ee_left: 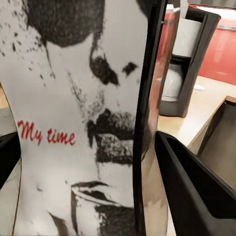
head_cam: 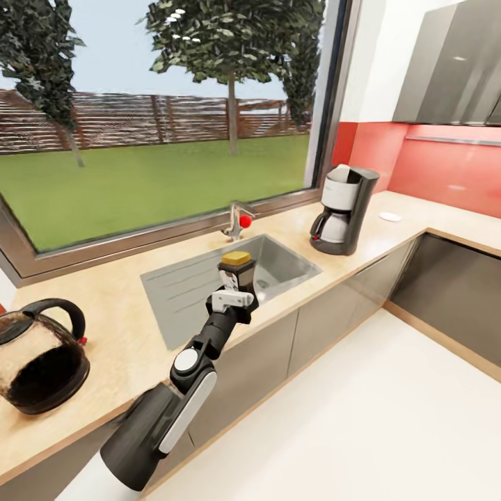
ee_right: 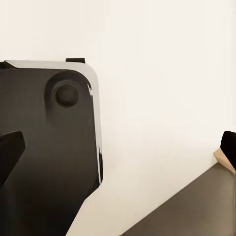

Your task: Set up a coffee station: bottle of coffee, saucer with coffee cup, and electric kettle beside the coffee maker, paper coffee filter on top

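My left gripper [head_cam: 234, 284] is shut on the bottle of coffee [head_cam: 237, 268], a jar with a yellow lid held upright over the front edge of the sink. In the left wrist view the bottle's label [ee_left: 73, 113] reads "My time", with a black finger [ee_left: 196, 182] pressed to its side. The black and silver coffee maker [head_cam: 344, 209] stands on the countertop right of the sink, and it appears beyond the bottle [ee_left: 184, 59] in the left wrist view. The dark electric kettle [head_cam: 42, 355] sits on the counter at far left. My right gripper [ee_right: 118, 147] is open over the white floor.
The steel sink [head_cam: 209, 285] with its tap [head_cam: 236, 223] lies between kettle and coffee maker. A small white disc [head_cam: 390, 216] rests on the counter right of the coffee maker. The countertop [head_cam: 410, 229] turns a corner at right, under grey wall cabinets [head_cam: 452, 62].
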Controlling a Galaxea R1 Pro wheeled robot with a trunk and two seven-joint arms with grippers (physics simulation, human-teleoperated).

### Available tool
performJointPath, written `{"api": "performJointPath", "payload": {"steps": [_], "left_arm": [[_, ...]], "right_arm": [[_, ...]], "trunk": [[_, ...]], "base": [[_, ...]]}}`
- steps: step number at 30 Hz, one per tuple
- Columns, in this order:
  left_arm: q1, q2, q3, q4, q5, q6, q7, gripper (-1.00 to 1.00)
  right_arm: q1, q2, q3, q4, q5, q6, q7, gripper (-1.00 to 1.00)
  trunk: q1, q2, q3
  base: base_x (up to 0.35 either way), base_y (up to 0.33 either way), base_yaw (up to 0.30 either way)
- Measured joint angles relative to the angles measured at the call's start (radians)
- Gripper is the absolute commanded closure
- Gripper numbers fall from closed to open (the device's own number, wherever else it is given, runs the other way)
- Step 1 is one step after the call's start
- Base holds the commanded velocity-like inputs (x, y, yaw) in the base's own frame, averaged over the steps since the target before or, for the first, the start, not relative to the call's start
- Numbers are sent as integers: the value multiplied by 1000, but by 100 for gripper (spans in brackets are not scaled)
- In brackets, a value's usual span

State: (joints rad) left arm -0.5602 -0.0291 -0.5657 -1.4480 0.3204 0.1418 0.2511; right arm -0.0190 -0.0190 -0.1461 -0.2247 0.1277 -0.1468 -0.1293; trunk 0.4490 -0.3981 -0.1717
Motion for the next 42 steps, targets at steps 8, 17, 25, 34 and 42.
{"api": "performJointPath", "payload": {"steps": [8, 17, 25, 34, 42], "left_arm": [[0, 0, -2, 0, 0, 0, 0, 100], [0, 1, -1, 0, -1, -1, 0, 100], [0, 1, -1, 1, -1, -1, 0, 100], [0, 1, -2, 1, -2, -2, 1, 100], [2, 1, -2, 1, -3, -4, 2, 100]], "right_arm": [[0, 0, -1, 1, 0, 0, 0, -100], [0, 0, -2, 0, 0, 0, -1, -100], [0, -1, -2, -1, 1, -1, 0, -100], [0, 0, -2, -1, 0, 0, -1, -100], [0, 0, -2, -2, 0, 0, -1, -100]], "trunk": [[0, 0, 0], [0, 0, 0], [0, 0, 0], [0, 0, 0], [0, 0, 0]], "base": [[239, -186, -68], [261, -179, -149], [307, -63, -5], [265, -102, 0], [156, -235, 0]]}}
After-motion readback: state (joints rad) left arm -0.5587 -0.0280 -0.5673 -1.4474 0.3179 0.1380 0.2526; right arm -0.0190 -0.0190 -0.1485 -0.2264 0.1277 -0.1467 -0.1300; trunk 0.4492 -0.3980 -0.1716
